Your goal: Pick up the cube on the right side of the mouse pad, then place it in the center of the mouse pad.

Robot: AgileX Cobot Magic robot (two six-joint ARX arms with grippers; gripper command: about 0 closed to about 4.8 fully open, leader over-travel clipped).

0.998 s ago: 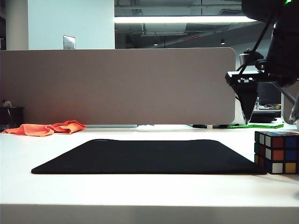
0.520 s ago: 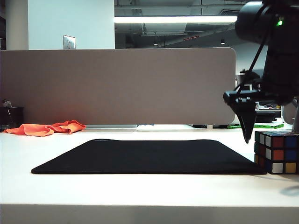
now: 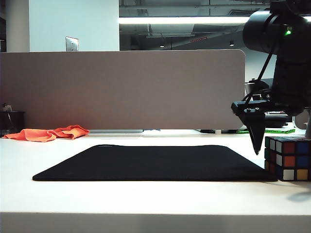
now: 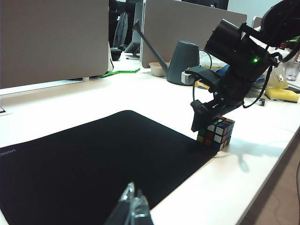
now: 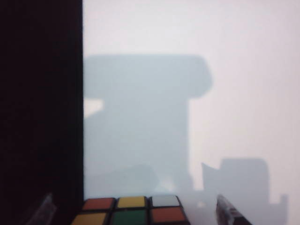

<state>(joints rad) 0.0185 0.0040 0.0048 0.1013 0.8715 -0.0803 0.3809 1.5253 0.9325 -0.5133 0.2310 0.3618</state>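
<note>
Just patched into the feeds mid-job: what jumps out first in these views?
The big black mouse pad fills the middle of the white table, with nothing on it. At its right edge sits the colourful cube, on the table, and the right tool hangs open straddling it, fingers either side, not gripping. Far off at the back left lies an orange cloth; the left tool waits shut, well above the table.

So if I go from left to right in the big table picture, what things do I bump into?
Orange cloth → mouse pad → right hand, open, coming down by the cube → cube. The left hand is not in that picture.
</note>
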